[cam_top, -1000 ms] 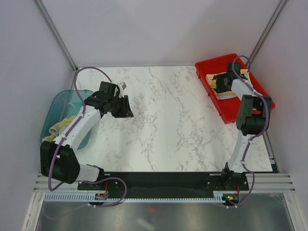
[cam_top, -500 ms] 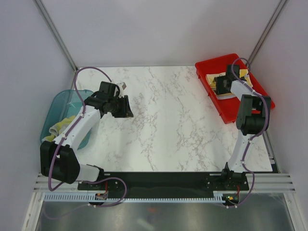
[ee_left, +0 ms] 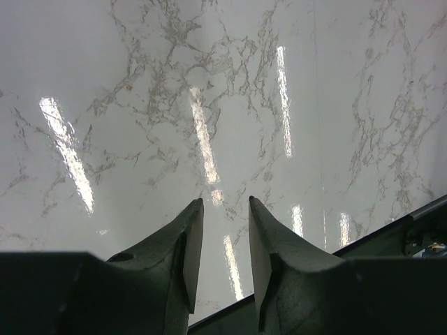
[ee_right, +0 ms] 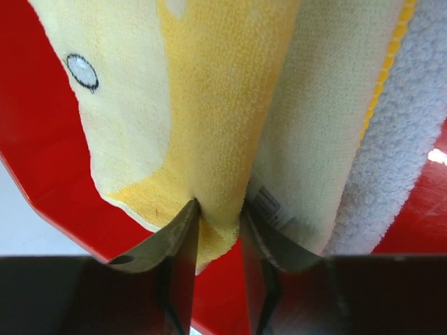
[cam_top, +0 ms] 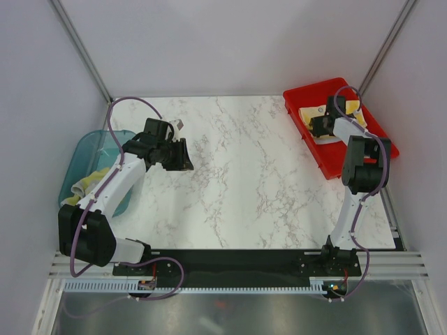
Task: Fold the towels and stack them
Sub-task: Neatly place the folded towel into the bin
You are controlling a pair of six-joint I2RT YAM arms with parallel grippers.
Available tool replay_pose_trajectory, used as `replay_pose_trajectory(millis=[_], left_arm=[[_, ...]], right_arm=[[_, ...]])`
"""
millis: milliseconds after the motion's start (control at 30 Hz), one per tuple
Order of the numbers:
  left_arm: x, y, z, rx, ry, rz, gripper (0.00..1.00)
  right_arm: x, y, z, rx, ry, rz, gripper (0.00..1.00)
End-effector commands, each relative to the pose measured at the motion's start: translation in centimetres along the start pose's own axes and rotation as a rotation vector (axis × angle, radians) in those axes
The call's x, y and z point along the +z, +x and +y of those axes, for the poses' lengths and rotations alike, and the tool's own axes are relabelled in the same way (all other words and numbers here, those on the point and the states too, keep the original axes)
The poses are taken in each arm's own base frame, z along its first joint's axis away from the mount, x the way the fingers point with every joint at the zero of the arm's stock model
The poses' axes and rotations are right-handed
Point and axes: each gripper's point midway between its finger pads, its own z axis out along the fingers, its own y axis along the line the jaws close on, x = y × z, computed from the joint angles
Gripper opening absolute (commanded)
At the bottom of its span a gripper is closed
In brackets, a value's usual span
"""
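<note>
Right gripper [ee_right: 218,209] shifted slightly in red tray [ee_right: 42,174], jaws narrowed, pinching yellow towel [ee_right: 216,105] fold. Best lift slowly, leaving grey-blue towel [ee_right: 419,139] undisturbed. Left gripper [ee_left: 225,202] jaws parted, empty, over worktop [ee_left: 209,84].

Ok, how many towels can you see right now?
3 for sure: a yellow printed towel pinched by the right gripper and a pale fluffy towel beside it, both in the red tray, plus a yellowish towel in the teal tub. More may be hidden underneath.
</note>
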Motion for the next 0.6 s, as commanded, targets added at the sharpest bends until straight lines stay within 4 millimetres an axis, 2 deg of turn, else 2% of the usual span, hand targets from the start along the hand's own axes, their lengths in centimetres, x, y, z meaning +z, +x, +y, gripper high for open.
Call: replay_pose_trajectory(millis=[0,67,300,567], left_arm=[[-0.6,-0.6,0.0,0.044,0.008,-0.024,0.40],[-0.6,-0.6,-0.1,0.046,0.010,-0.025,0.39],[-0.6,-0.5,-0.1,0.045,0.011,-0.026,0.39],[-0.6,-0.3,0.0,0.044,0.008,-0.022,0.38]], right_arm=[[-0.2,-0.7,1.9,0.005,-0.048,-0.033,0.35],[-0.5,-0.8,2.3,0.000,-0.061,-0.038,0.25],[-2.2,-1.1,3.4,-0.026,-0.098,-0.041,0.01],[-3.2,-1.3,2.8,-0.066,-0.091,-0.022,0.00]])
